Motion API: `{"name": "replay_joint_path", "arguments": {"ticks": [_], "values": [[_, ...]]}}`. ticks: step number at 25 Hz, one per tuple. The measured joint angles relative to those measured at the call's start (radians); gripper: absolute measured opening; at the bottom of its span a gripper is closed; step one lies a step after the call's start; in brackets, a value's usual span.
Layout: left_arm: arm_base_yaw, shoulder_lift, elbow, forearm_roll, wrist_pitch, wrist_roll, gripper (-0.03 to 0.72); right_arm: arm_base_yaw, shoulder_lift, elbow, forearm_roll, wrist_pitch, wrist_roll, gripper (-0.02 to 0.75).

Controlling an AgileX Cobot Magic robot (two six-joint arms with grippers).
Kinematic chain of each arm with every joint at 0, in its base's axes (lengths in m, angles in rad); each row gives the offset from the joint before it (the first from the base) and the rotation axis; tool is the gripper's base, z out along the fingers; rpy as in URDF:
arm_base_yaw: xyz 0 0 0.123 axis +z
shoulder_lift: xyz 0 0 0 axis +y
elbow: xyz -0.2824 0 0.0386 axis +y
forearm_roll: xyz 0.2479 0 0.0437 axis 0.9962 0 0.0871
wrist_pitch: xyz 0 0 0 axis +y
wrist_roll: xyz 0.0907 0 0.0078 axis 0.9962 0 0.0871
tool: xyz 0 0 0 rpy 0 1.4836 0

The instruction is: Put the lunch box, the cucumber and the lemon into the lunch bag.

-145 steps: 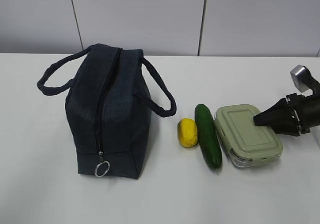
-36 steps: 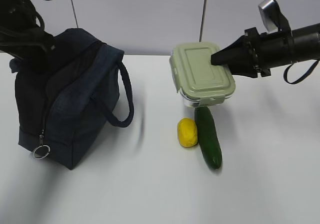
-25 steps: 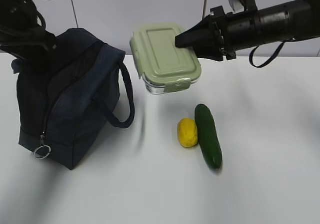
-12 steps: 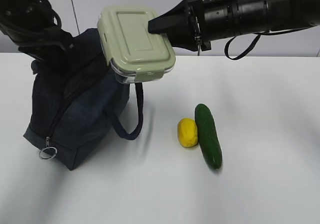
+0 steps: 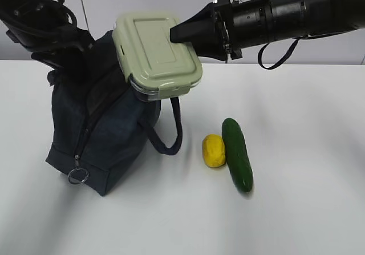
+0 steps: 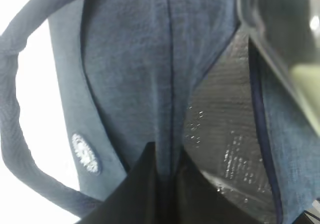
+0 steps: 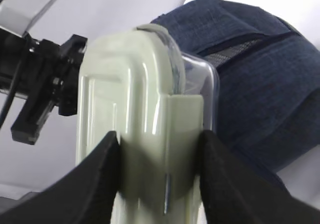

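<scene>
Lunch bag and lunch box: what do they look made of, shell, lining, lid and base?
Lunch bag: dark navy woven fabric, matte, visible weave in the left wrist view; its lining looks like a silvery, glinting foil-type sheet. Lunch box: sage-green lid, smooth and slightly glossy, probably plastic; the base is clear, plastic or glass, cannot tell which.

A lab-style robot test station, not a lived-in room.

The plain white surface [image 5: 308,209] is evenly lit, backed by a wall of pale grey panels [image 5: 154,4] with thin dark seams. Two black robot arms, the left arm [image 5: 40,21] and the right arm [image 5: 296,15], reach in from the sides, with a loose cable [image 5: 279,55] hanging from the right one. Nothing domestic or decorative shows behind them.
</scene>
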Motion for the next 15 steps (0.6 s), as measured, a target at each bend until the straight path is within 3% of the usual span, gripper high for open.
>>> {"name": "replay_joint_path", "arguments": {"ticks": [15], "values": [[0.0, 0.0, 0.0, -0.012, -0.002, 0.0, 0.0, 0.022, 0.101, -0.001, -0.059, 0.005, 0.0, 0.348]]}}
